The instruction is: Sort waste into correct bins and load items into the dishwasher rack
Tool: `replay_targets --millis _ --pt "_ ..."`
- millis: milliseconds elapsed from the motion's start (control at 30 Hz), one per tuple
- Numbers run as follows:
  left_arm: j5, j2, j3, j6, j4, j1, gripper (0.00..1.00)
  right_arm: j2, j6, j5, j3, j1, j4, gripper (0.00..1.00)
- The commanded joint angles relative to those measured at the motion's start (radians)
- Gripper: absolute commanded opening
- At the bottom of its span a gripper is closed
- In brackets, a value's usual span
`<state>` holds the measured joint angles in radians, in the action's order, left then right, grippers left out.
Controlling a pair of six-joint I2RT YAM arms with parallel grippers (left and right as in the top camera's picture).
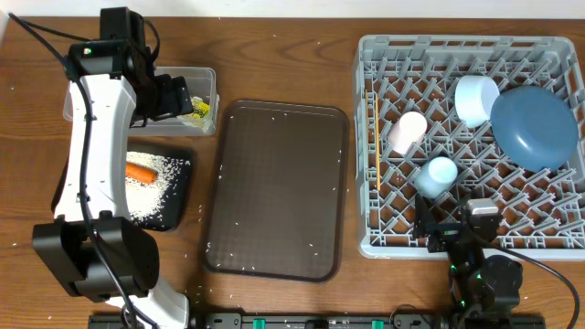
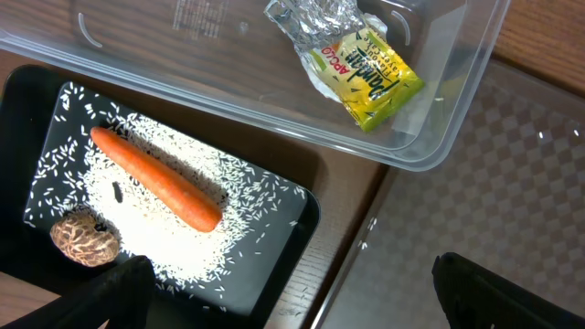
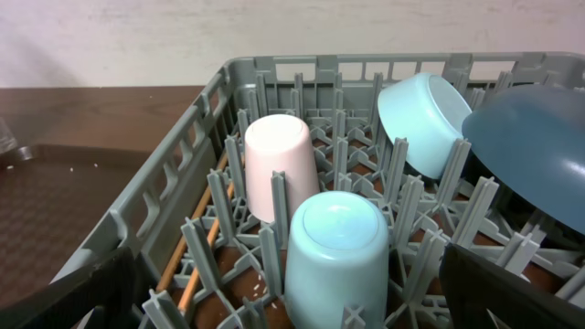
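Note:
In the black tray lie an orange carrot, white rice and a brown lump. The yellow-green wrapper rests in the clear tub. My left gripper hangs open and empty above the tray's corner, beside the tub. The grey rack holds the blue plate, bowl, pink cup, light blue cup and chopsticks. At the rack's front edge my right gripper stands open, short of the light blue cup.
A large dark brown serving tray, sprinkled with loose rice grains, lies between the bins and the rack. Stray grains dot the wooden table around it. The left arm's white link crosses over the black tray's left side.

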<state>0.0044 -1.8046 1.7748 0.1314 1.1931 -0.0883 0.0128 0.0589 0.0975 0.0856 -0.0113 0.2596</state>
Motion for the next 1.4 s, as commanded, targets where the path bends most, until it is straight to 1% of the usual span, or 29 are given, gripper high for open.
replay_targets --millis 0,1100,1367 --pt "0.003 -0.006 -0.005 0.005 0.003 -0.002 0.98 -0.008 -0.015 0.005 -0.006 0.008 -0.003 0.99" --pt "0.002 -0.005 -0.005 0.005 0.003 -0.002 0.98 -0.008 -0.016 0.005 -0.006 0.008 -0.002 0.99" --pt "-0.021 0.04 -0.005 0.004 0.003 0.0 0.98 -0.008 -0.015 0.005 -0.006 0.008 -0.002 0.99"
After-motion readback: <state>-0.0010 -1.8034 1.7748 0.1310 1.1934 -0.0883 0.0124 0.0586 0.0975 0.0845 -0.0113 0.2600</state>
